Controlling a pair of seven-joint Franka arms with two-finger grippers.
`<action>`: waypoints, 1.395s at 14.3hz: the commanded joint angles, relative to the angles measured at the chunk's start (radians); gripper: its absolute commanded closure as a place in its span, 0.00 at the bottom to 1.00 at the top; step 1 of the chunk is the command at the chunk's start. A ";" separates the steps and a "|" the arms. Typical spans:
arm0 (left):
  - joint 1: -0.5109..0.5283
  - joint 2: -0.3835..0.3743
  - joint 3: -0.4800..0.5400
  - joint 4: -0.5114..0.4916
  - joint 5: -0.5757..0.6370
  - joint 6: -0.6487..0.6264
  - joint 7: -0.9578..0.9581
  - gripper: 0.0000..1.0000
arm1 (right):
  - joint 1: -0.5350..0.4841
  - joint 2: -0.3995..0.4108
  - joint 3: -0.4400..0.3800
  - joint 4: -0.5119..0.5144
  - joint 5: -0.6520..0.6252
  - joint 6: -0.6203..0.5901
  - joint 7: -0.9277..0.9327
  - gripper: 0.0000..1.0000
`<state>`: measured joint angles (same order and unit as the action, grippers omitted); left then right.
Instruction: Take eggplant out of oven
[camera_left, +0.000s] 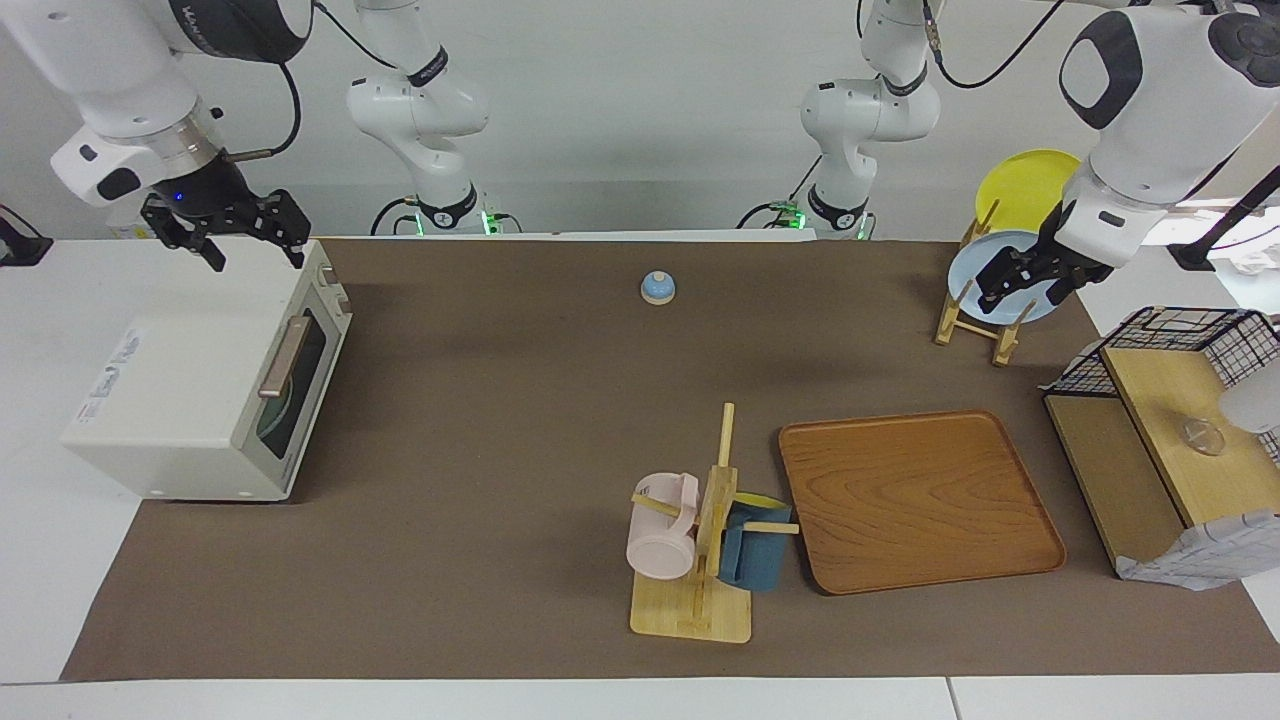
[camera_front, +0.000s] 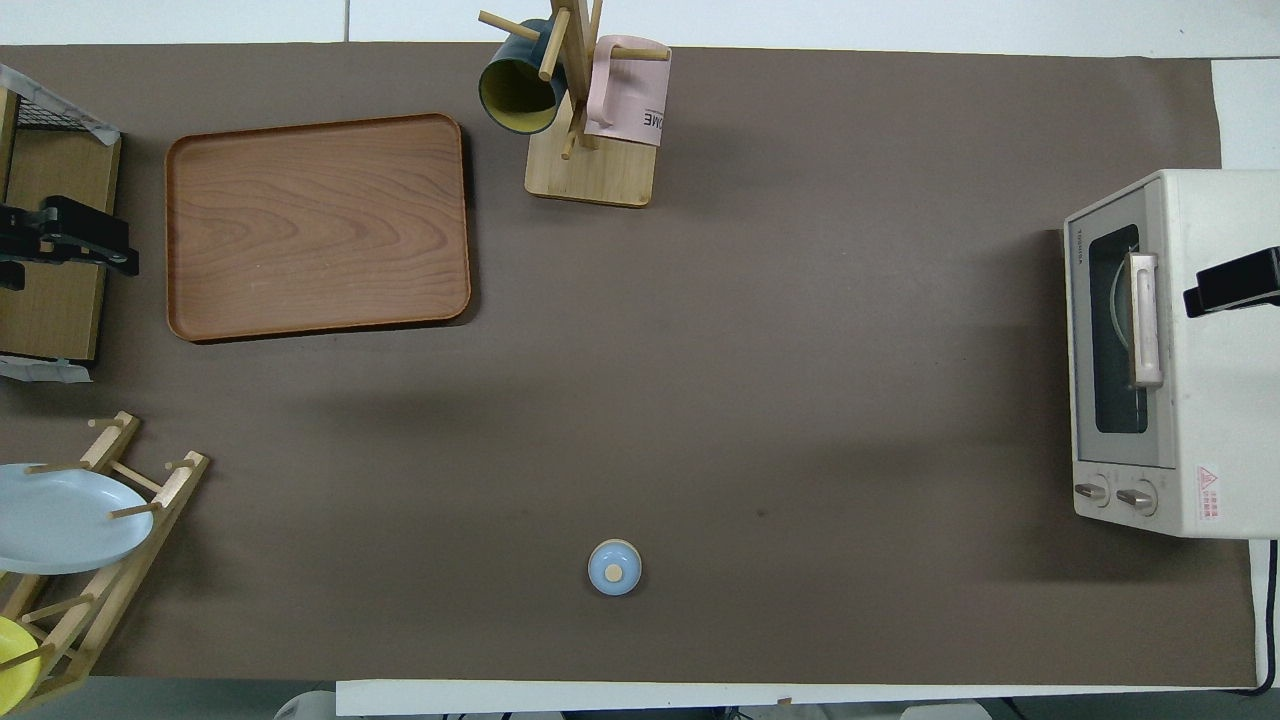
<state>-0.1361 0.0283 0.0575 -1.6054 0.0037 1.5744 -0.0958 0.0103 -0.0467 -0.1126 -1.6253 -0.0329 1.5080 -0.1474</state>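
Note:
The cream-white oven (camera_left: 200, 390) stands at the right arm's end of the table, and it also shows in the overhead view (camera_front: 1165, 350). Its dark glass door (camera_left: 292, 385) with the tan bar handle (camera_left: 283, 357) is shut. A rounded shape shows faintly through the glass. The eggplant is hidden. My right gripper (camera_left: 255, 255) hangs open and empty over the oven's top, and one finger shows in the overhead view (camera_front: 1232, 284). My left gripper (camera_left: 1020, 292) waits open and empty in the air by the plate rack.
A wooden plate rack (camera_left: 975, 320) holds a pale blue plate (camera_left: 1000, 270) and a yellow plate (camera_left: 1025, 185). A wooden tray (camera_left: 915, 495), a mug tree (camera_left: 705, 540) with a pink and a blue mug, a small blue bell (camera_left: 657, 287) and a wire-and-wood shelf (camera_left: 1170, 430) stand on the brown mat.

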 joint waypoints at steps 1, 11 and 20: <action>0.009 -0.005 -0.002 0.002 -0.007 -0.017 0.001 0.00 | -0.001 -0.047 0.001 -0.132 -0.016 0.119 -0.007 0.92; 0.009 -0.005 -0.002 0.002 -0.007 -0.017 0.001 0.00 | -0.001 0.039 0.001 -0.277 -0.140 0.325 -0.001 1.00; 0.009 -0.005 -0.002 0.002 -0.007 -0.017 0.001 0.00 | 0.072 0.100 0.002 -0.360 -0.194 0.463 0.024 1.00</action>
<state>-0.1361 0.0283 0.0575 -1.6054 0.0037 1.5744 -0.0958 0.0302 0.0083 -0.1123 -1.9500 -0.2207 1.8911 -0.1486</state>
